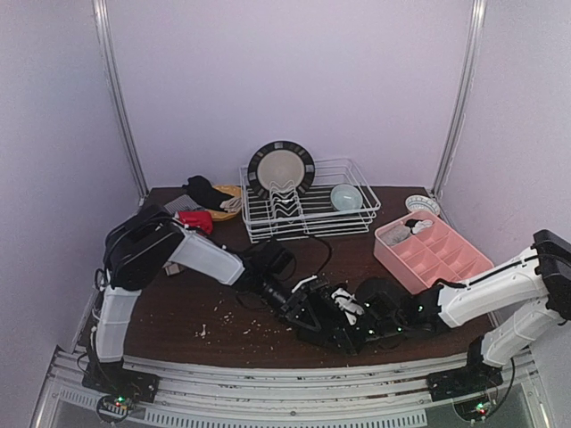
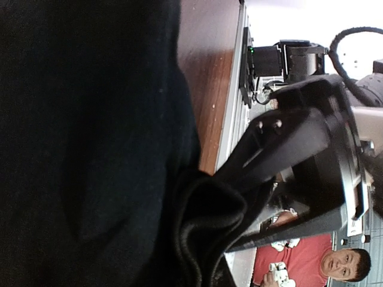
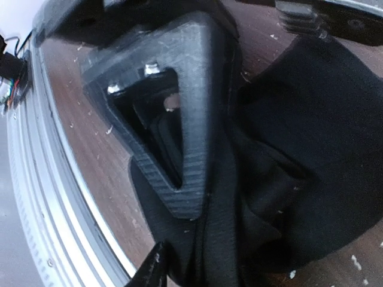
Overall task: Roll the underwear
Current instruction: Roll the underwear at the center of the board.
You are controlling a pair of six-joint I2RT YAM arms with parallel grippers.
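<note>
Black cloth underwear lies near the pink plastic compartment tray, clamped in our left gripper; whether the right gripper grips we cannot tell, so we should roll it taut and evenly.

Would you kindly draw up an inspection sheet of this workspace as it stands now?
Surface: brown table, crumbs scattered near the front.
Job's things: black underwear bunched at near centre between both arms; red garment and black garment at far left.
Clutter: dish rack holding a plate and bowl; pink tray at right.
End effectors: left end effector shut on the black underwear; right end effector at the same cloth, grip unclear.
Cables: black cable looping by the left arm.
Surroundings: pale walls; person in red beyond the table edge.
</note>
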